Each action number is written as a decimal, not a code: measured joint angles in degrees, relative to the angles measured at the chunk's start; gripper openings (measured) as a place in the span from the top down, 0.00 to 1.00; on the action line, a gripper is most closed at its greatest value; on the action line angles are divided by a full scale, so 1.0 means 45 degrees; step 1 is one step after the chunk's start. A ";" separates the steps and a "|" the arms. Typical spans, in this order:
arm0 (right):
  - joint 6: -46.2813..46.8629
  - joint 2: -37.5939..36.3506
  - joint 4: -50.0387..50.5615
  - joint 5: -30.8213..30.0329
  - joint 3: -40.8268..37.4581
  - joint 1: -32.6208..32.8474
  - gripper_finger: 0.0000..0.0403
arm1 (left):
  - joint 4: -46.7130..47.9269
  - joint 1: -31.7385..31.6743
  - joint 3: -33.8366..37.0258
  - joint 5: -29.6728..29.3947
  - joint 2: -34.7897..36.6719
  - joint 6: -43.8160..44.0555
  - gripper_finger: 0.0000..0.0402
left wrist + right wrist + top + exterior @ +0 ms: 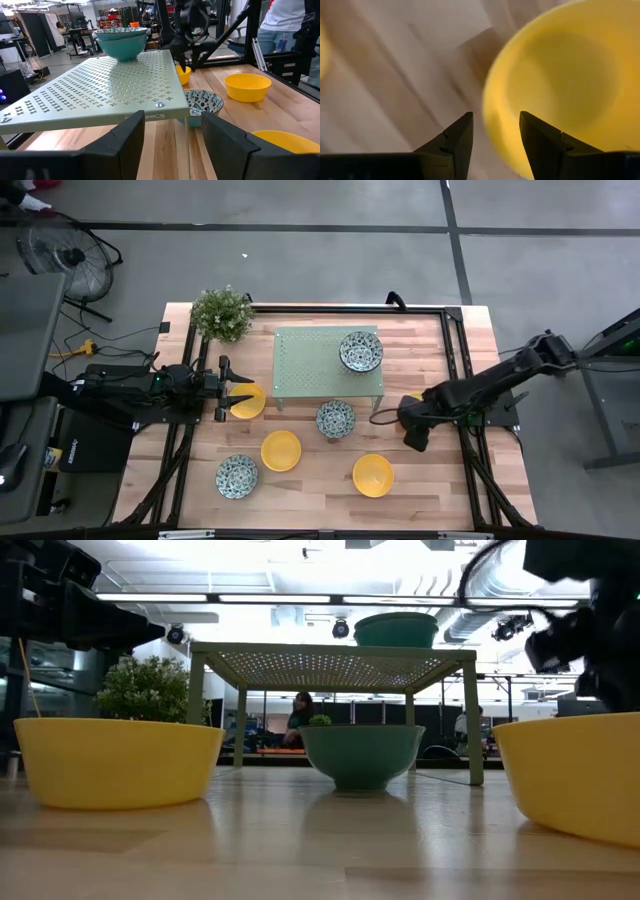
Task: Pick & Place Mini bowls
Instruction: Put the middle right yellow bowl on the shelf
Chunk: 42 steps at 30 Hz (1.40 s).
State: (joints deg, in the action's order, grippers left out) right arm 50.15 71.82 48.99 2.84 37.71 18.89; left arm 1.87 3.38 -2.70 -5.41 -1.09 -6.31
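Judging by the layout, most of the task is remaining: only a stacked pair of mini bowls (360,351) is sitting on the green stand (300,365) between the pincers, the right pincer (414,442), its jaws apart, is straddling the rim of a yellow bowl (560,85), the left pincer (226,389), wide apart, is waiting beside another yellow bowl (249,401), and four more bowls are lying on the bench (320,480).

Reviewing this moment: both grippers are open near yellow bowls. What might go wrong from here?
The right gripper straddles the rim of a yellow bowl; a shallow rim pinch may slip or tip the bowl. The left gripper sits at another yellow bowl close beside the pale green stand; lifting it could knock the stand, and the patterned bowl on top might slide.
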 joint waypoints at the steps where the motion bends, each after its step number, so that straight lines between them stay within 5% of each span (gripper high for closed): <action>1: 0.0175 0.0216 0.0000 -0.0059 0.0000 -0.0036 0.63 | 0.0001 0.0000 -0.0004 0.0000 0.0001 0.0001 0.53; 22: 0.0185 0.1193 0.0100 0.1117 0.0000 0.0428 0.65 | 0.0001 0.0000 -0.0001 0.0000 0.0002 0.0005 0.53; 34: 0.0185 0.1189 0.0365 0.1483 0.0034 0.1298 0.96 | 0.0001 0.0000 -0.0003 0.0000 -0.0002 0.0003 0.53; 42: 0.0130 0.1188 0.0621 0.1329 0.0890 0.1679 0.99 | 0.0003 0.0000 -0.0002 0.0000 -0.0001 0.0003 0.53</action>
State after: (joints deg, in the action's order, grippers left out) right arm 50.74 77.17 51.78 8.83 41.72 26.45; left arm 1.88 3.38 -2.71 -5.41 -1.10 -6.29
